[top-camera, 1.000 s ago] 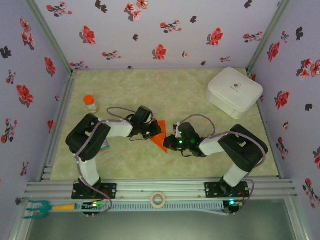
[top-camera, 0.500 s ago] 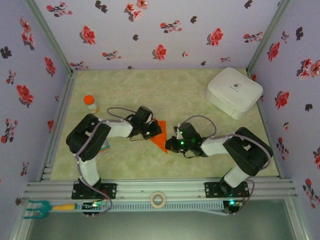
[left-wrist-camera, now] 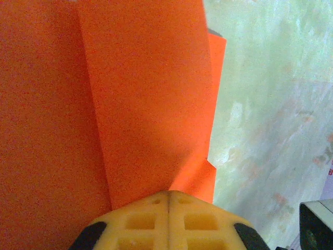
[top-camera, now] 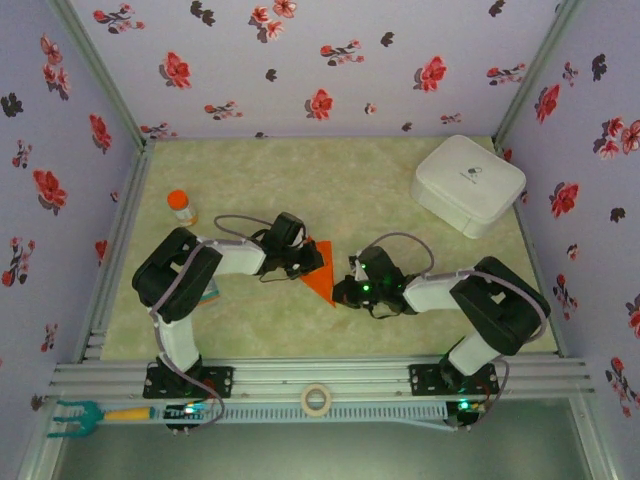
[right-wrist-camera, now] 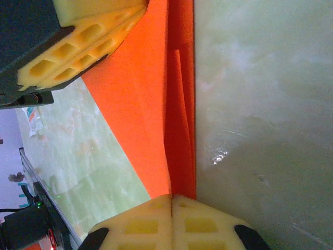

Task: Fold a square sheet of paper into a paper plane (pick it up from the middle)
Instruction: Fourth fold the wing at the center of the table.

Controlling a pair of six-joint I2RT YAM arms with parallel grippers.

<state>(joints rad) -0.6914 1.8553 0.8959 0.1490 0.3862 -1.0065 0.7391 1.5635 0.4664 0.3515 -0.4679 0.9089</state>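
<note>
Orange-red paper [top-camera: 318, 279], one sheet creased into a narrow pointed shape, lies flat on the bench [top-camera: 350, 190] at its middle, between the two arms. Its long axis runs from a wider far end to a near tip. The left end effector [top-camera: 303, 263] is clenched with its tips against the sheet's left side, and the right end effector [top-camera: 343, 292], also clenched, meets the right edge near the tip. Whether either actually pinches paper I cannot tell. Both arms touch it, so neither is nearer. The next move probably hinges on the right one running along that edge, in line with the long axis. Elsewhere sit one white case [top-camera: 468, 184], one orange-capped bottle [top-camera: 181, 206] and one tape roll [top-camera: 317, 399].
</note>
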